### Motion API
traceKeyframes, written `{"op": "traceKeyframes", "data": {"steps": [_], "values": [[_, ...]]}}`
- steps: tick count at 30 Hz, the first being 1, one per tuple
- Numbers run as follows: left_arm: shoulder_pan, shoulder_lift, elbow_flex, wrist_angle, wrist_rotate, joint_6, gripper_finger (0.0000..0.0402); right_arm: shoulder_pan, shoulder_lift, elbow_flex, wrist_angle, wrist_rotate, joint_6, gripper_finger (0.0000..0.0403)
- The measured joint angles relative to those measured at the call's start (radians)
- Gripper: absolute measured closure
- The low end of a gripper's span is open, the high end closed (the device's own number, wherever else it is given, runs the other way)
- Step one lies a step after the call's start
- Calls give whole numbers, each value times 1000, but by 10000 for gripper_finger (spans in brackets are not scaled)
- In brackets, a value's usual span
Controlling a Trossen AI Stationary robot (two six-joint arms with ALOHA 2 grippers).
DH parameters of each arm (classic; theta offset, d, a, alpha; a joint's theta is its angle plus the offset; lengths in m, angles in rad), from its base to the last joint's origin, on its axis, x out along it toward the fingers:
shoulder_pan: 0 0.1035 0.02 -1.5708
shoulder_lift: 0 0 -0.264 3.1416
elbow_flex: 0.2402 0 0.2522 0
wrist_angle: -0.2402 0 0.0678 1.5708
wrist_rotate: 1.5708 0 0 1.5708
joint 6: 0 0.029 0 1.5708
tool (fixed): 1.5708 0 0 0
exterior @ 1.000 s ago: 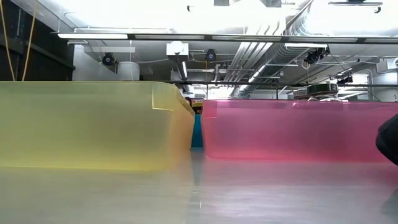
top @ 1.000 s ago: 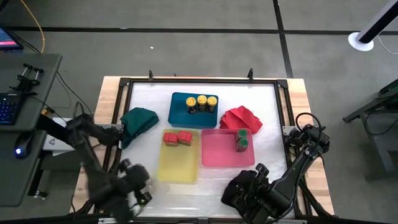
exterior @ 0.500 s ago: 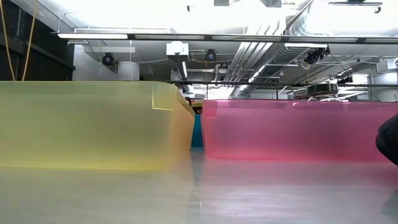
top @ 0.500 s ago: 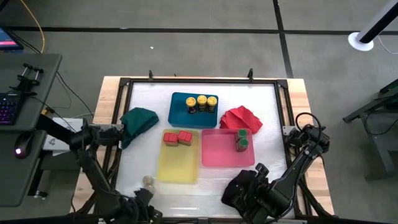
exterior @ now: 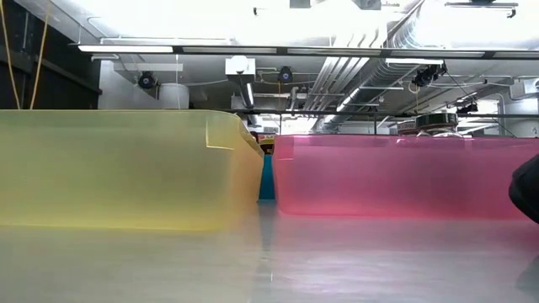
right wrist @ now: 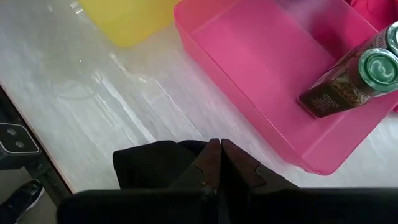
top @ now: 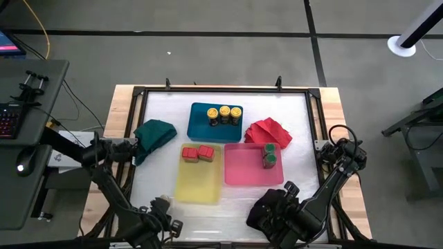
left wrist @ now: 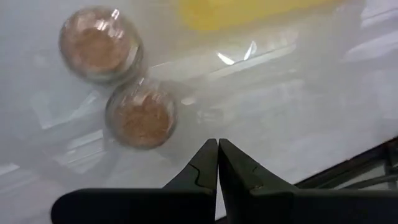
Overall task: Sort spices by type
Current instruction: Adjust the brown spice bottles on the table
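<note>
Two small jars of brown spice with clear tops (left wrist: 99, 43) (left wrist: 142, 112) stand on the table by the yellow tray's near-left corner (top: 163, 203). My left gripper (left wrist: 217, 149) is shut just near of them, touching neither. Three yellow-lidded jars (top: 225, 114) stand in the blue tray. Two red square-lidded jars (top: 197, 153) stand in the yellow tray. Green-lidded jars (top: 269, 156) (right wrist: 348, 81) stand in the pink tray's far-right corner. My right gripper (right wrist: 219, 152) is shut at the near edge, over a black cloth (right wrist: 155, 162). My right gripper is shut right over the black cloth (top: 266, 207) at the table's near edge. I cannot tell whether its fingers touch the cloth.
A green cloth (top: 154, 135) lies left of the blue tray (top: 201, 124) and a red cloth (top: 268, 131) right of it. The yellow tray (exterior: 118, 168) and the pink tray (exterior: 404, 177) stand side by side. White table shows near of them.
My left gripper has drawn back from the yellow tray's near-left corner toward the table's near edge. A jar that it covered now shows standing on the table there. The right arm has kept still.
</note>
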Motion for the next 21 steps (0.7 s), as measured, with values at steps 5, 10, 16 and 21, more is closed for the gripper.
{"op": "traceKeyframes", "data": {"steps": [5, 10, 16, 21], "values": [[-43, 0, 0, -51, 36, 0, 401, -2, 0, 0, -2, 0, 0, 403], [-64, 3, 0, -145, 18, -1, 401, -22, 0, 0, -4, -3, -1, 403], [-62, 11, 1, -10, 37, -2, 401, -48, 0, 0, -4, -25, -45, 403], [-68, 42, 1, -45, 47, -1, 401, -60, 0, 0, -4, -38, -60, 403]]}}
